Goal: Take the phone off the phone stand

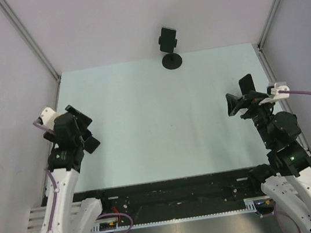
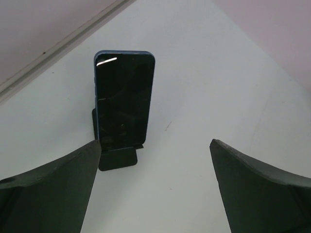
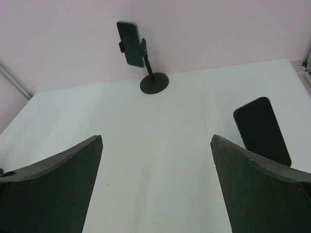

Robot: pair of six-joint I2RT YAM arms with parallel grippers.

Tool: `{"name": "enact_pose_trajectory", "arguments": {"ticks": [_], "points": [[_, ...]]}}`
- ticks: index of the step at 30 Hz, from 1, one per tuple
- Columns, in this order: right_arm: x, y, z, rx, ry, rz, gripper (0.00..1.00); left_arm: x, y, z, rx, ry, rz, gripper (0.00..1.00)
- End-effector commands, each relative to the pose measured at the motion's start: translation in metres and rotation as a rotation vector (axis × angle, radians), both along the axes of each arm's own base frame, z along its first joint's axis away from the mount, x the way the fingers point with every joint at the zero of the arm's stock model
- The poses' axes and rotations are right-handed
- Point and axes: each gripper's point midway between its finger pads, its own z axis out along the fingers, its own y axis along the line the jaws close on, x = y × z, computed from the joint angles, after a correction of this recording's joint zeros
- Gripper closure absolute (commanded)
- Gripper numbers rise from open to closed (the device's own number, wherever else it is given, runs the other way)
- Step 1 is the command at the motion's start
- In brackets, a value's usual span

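Note:
A dark phone (image 1: 168, 37) is clamped upright in a black phone stand (image 1: 172, 61) with a pole and round base, at the table's far edge. The right wrist view shows this phone (image 3: 130, 42) and stand (image 3: 154, 82) far ahead. In the left wrist view a blue-rimmed phone (image 2: 124, 99) leans in a low black stand (image 2: 117, 158) just beyond my left finger. My left gripper (image 1: 85, 130) is open and empty, as is my right gripper (image 1: 240, 95). Only bare table shows between the fingers of the right gripper (image 3: 157, 137).
A dark phone-shaped slab (image 3: 261, 130) stands behind my right gripper's right finger. Lilac walls close the pale table (image 1: 163, 127) on three sides. Metal posts (image 1: 48, 62) run up both far corners. The arm bases and a black rail (image 1: 173, 193) line the near edge.

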Motion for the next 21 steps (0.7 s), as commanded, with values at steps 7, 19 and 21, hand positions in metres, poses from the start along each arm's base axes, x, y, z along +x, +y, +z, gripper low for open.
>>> {"name": "enact_pose_trajectory", "arguments": {"ticks": [7,19,21], "points": [[-0.007,0.02,-0.009,-0.004,-0.024,0.097,0.0,0.027,0.062,-0.011,0.091,0.185,0.253,0.0],[-0.004,0.025,-0.012,-0.003,-0.03,0.111,0.0,0.066,0.071,-0.032,0.036,0.275,0.239,0.0],[-0.004,0.025,-0.012,-0.005,-0.029,0.111,0.0,0.066,0.071,-0.032,0.025,0.266,0.251,0.0]]}}
